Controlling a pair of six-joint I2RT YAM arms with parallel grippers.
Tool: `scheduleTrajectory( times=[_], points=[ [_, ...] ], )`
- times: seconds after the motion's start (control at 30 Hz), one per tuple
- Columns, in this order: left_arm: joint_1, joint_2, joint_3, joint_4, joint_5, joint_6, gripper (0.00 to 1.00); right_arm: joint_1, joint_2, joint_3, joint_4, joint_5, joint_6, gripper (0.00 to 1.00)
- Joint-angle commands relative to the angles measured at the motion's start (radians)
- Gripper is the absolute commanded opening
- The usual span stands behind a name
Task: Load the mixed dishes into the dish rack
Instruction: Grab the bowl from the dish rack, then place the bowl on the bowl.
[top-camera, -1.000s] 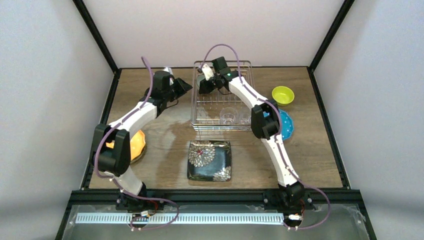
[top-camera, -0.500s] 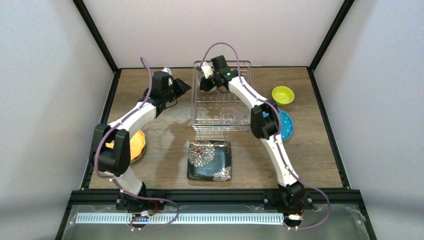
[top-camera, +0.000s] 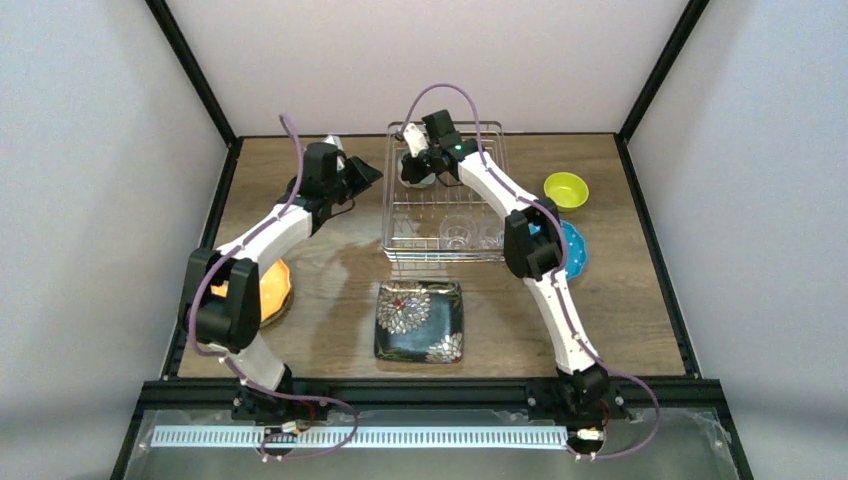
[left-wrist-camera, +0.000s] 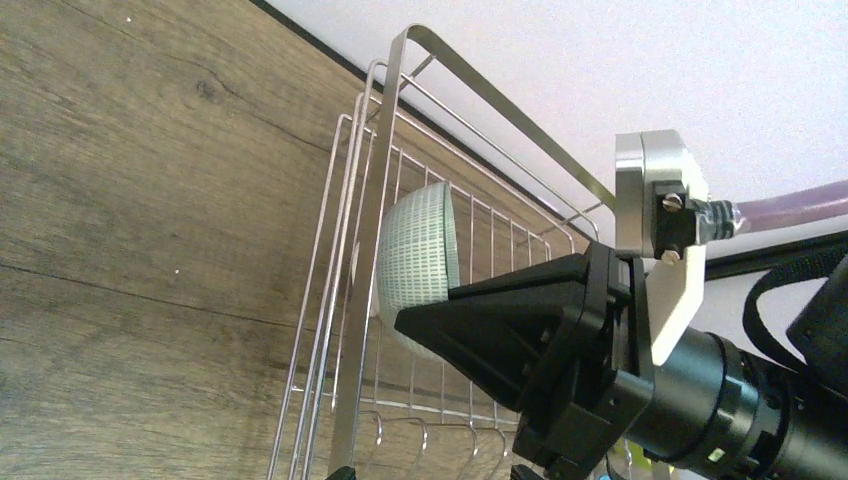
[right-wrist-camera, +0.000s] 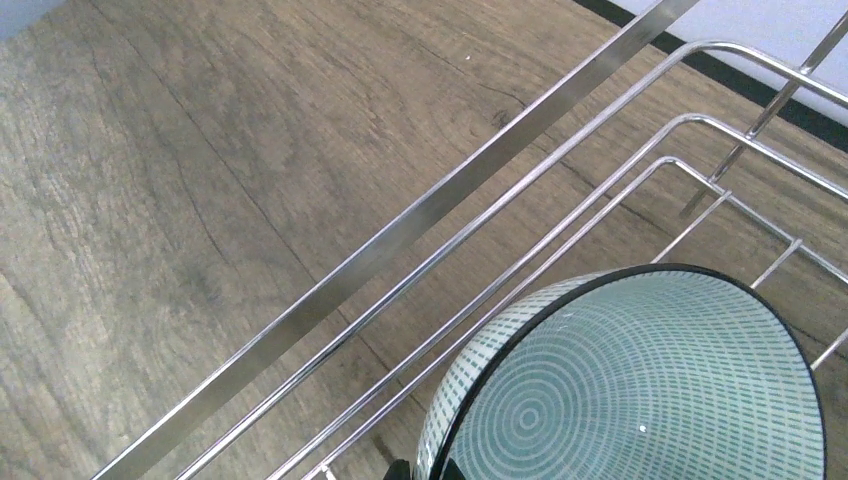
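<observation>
At the far left corner of the dish rack (top-camera: 442, 256), the right gripper (top-camera: 418, 167) is clamped on the mint bowl (right-wrist-camera: 630, 390). The left gripper (top-camera: 366, 173) hangs alongside, jaws apart.

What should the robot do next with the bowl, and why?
Probably ease the bowl down onto the rack wires. The right hand is shut on its rim, and it is tilted inside the rack's far corner, so it likely just needs setting down.

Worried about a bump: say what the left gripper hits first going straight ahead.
Most likely the left gripper meets the dish rack side wires first; the bowl sits behind them.
</observation>
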Motion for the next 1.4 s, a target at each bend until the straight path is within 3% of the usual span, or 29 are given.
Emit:
scheduleTrajectory(
  times=[0.0,0.37,0.6,0.77,1.07,1.37],
  points=[
    [0.003,-0.010,-0.001,0.014,0.002,-0.022,0.90,0.002,-0.105,-0.011,-0.031,0.056,0.012,0.01],
    [0.003,0.016,-0.002,0.037,-0.012,-0.038,0.90,0.002,-0.314,-0.016,-0.053,0.245,0.007,0.01],
    [0.003,0.038,0.029,0.041,-0.010,-0.034,0.90,-0.005,-0.442,-0.120,-0.078,0.565,-0.015,0.01],
    [0.003,0.070,0.035,0.071,0.013,-0.054,0.90,-0.080,-0.483,-0.167,-0.179,0.740,0.059,0.01],
    [0.003,0.109,0.035,0.097,0.029,-0.061,0.90,-0.271,-0.645,-0.525,-0.133,0.797,0.216,0.01],
    [0.003,0.140,0.061,0.096,0.039,-0.061,0.90,-0.342,-0.623,-0.598,-0.154,0.770,0.238,0.01]
  ],
)
